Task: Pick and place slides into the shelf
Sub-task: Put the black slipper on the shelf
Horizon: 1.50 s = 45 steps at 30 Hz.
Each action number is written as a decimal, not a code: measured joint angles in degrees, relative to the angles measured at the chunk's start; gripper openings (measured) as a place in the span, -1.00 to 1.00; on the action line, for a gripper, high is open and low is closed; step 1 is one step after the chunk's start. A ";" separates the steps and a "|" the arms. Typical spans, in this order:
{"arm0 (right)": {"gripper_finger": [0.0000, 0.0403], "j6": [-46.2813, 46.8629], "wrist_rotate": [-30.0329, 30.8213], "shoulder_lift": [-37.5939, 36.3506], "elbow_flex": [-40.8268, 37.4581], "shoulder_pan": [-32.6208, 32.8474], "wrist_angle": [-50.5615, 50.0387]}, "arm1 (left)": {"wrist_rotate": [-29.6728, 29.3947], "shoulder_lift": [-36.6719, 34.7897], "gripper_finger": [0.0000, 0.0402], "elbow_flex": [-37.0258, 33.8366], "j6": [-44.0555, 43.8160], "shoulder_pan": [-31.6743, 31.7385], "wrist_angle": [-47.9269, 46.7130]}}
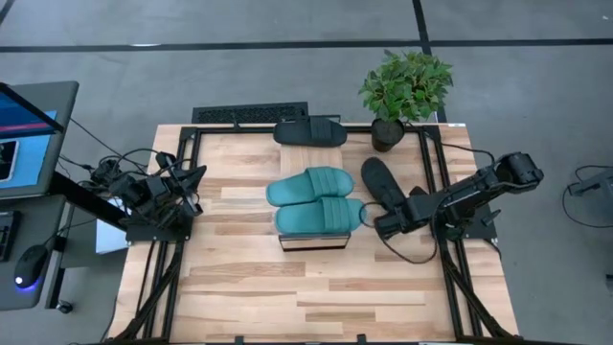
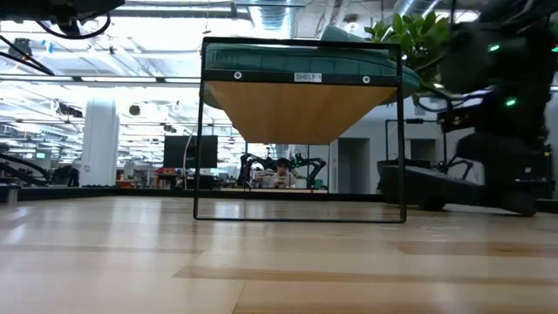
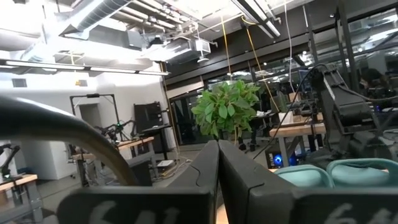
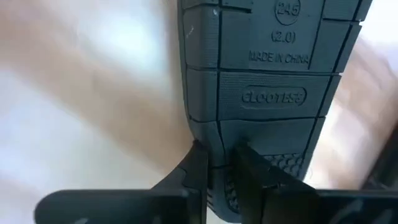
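Pale plank bench (image 1: pixel 249 287) carries the shelf (image 1: pixel 311 240) near its middle, two teal slides (image 1: pixel 316 199) already on top. Right gripper (image 1: pixel 388 224) clenches the sole-up edge of a black slide (image 1: pixel 381 182) beside the shelf's right end; next comes lifting and turning it. Another black slide (image 1: pixel 309 132) waits at the far edge. Left gripper (image 1: pixel 192 187) rests clenched near the left edge.

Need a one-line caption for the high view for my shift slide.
Right gripper closes on a black slide beside the shelf holding two teal slides; left gripper waits shut at the table's left edge.
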 joint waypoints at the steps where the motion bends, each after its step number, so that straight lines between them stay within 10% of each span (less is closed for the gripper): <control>1: -0.80 1.18 -0.60 -0.09 0.44 0.89 -1.09 | 0.03 0.01 -1.00 0.00 -0.07 0.00 0.01; 34: -0.92 54.90 2.13 3.74 18.16 36.89 -37.07 | 1.62 -0.01 -1.00 0.00 -2.55 0.00 -0.41; 45: -0.95 57.13 17.81 6.70 21.37 39.03 -37.09 | 3.04 0.00 -1.00 0.00 -6.66 0.00 -3.63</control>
